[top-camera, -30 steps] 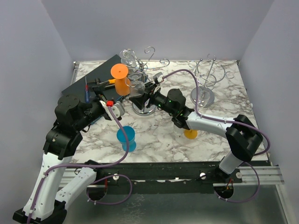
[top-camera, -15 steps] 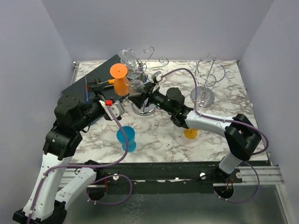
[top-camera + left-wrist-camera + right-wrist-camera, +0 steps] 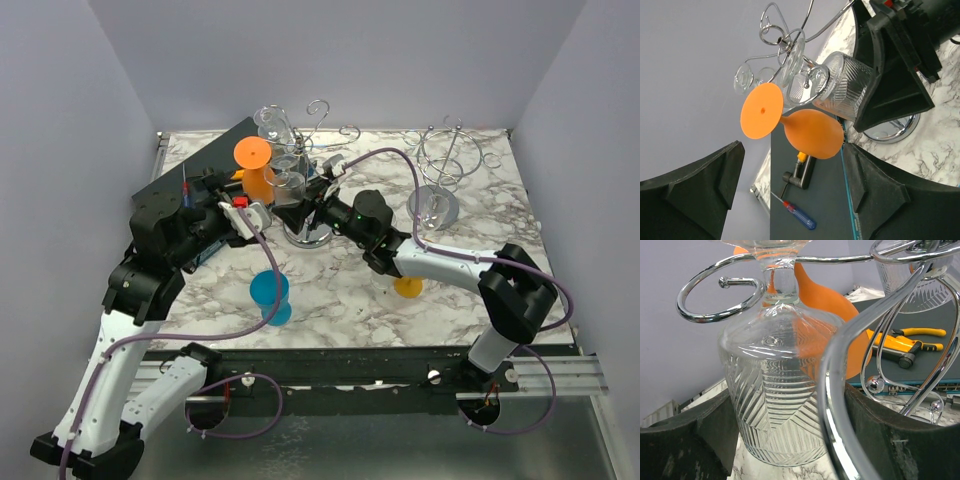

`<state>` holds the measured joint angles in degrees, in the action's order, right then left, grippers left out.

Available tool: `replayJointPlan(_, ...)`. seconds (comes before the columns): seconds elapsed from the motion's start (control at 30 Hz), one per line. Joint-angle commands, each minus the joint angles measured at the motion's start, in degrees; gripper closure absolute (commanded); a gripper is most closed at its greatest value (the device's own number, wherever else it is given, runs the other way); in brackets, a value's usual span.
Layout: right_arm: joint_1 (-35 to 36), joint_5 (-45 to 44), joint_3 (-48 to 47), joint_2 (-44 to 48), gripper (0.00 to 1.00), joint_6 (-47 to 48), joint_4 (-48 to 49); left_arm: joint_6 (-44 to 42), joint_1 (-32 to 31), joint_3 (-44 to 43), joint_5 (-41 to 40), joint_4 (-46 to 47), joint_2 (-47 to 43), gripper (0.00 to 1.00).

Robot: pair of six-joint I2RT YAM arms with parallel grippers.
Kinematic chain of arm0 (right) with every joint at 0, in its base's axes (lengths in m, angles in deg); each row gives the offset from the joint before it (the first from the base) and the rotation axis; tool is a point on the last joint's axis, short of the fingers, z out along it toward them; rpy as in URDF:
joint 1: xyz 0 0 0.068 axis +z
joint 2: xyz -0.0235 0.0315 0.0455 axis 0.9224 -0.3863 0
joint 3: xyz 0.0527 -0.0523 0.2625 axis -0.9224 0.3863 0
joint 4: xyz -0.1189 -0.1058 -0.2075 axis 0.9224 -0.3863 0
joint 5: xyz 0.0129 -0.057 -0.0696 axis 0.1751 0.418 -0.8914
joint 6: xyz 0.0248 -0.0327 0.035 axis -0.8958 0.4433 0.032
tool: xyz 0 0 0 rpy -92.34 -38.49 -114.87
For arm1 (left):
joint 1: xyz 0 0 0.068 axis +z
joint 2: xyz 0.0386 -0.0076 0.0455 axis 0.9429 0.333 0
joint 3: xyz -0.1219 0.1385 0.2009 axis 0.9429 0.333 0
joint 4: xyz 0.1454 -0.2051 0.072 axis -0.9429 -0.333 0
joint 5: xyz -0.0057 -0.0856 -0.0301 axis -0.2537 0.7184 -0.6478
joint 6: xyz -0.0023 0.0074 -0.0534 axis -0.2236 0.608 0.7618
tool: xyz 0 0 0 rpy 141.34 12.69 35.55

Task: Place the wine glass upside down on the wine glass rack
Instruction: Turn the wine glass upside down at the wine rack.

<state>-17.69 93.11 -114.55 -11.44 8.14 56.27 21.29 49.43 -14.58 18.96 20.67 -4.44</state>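
A clear ribbed wine glass [image 3: 775, 410] hangs upside down with its stem in a loop of the chrome rack [image 3: 840, 370]. My right gripper [image 3: 790, 405] has a finger on each side of its bowl and holds it. In the top view the glass [image 3: 289, 184] is at the left rack [image 3: 308, 232], with my right gripper [image 3: 297, 205] on it. An orange wine glass [image 3: 805, 131] is at the rack beside it [image 3: 256, 170]. My left gripper [image 3: 792, 145] is open and empty, short of the orange glass [image 3: 243, 198].
More clear glasses [image 3: 272, 122] hang on the left rack. A second chrome rack [image 3: 438, 175] stands at the back right. A blue glass [image 3: 270, 297] stands on the marble. A dark mat [image 3: 840, 210] holds a screwdriver [image 3: 799, 216] and pliers [image 3: 900, 342]. An orange piece [image 3: 407, 287] lies under my right arm.
My left arm has moved a little toward the rack, closer to the orange glass. My right gripper has edged a little left with the clear glass.
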Motion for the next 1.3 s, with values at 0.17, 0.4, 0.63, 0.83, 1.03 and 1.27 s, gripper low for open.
replayJointPlan(0.17, 1.48, -2.65, -1.31, -0.05, 0.55, 0.94, 6.69, 2.86, -0.15, -1.07, -5.03, 9.28, 5.95, 0.16)
replayJointPlan(0.4, 1.48, -3.45, -1.07, 0.06, 0.55, 1.5, 7.68, 3.45, -0.11, -2.3, -8.13, 13.91, 9.78, 0.2)
replayJointPlan(0.63, 1.48, -4.81, -1.5, -0.57, 0.55, 1.22, 8.0, 4.28, -0.06, -3.01, -8.04, 14.01, 11.3, 0.24)
replayJointPlan(0.83, 1.91, -9.62, -1.21, -0.56, 0.56, 1.19, 7.62, 4.3, -0.14, -2.57, -7.0, 13.86, 11.85, 0.24)
replayJointPlan(1.03, 2.1, -8.21, -1.97, -1.93, 0.56, 1.85, 7.83, 3.67, -0.06, -1.71, -5.97, 13.72, 11.48, 0.24)
replayJointPlan(1.27, 2.1, -5.36, -2.23, -1.99, 0.55, 1.69, 7.22, 3.23, -0.12, -1.95, -4.86, 13.4, 11.39, 0.24)
